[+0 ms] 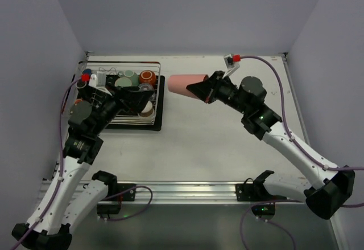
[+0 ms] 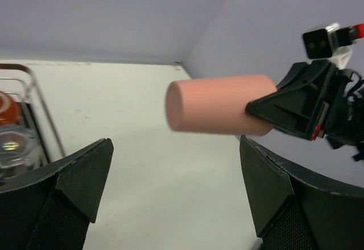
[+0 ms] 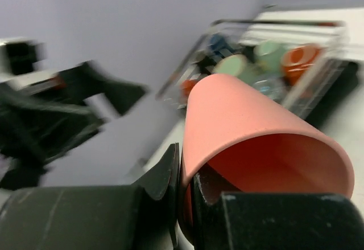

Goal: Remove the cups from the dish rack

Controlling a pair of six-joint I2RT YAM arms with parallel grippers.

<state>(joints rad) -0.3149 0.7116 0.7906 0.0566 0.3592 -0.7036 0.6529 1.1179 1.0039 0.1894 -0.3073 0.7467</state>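
for the right arm: rises from a base at 5 o'clock of the white table (image 1: 216, 153), runs long and high toward 11 o'clock, bends at the elbow near 3 o'clock, and ends close to 12 o'clock of the table. at its tip, right gripper (image 1: 203, 90) clamped tight on the wall of a smooth pink tumbler (image 1: 183, 83), one finger inside the mouth and the other outside, pinching the rim. holds that tumbler on its side and off the table, closed base pointing to 9 o'clock, mouth toward the wrist. hangs just beyond the 3 o'clock edge of the silver wire dish rack (image 1: 122, 63) and apart from the black tray (image 1: 160, 113) under it.

for the left arm: climbs from a base at 7 o'clock, folds at the elbow near 8 o'clock, and reaches over the 3 o'clock half of the rack. at its tip, left gripper (image 1: 135, 95) with jaws spread wide and nothing between them. faces the tumbler's closed base across a gap, not touching it.

inside the rack: an orange cup (image 1: 148, 77) at its 1 o'clock corner, a teal-green mug (image 1: 126, 80) just beside it toward 9 o'clock. from the left wrist, a clear glass cup (image 2: 14, 147) next to the orange one.
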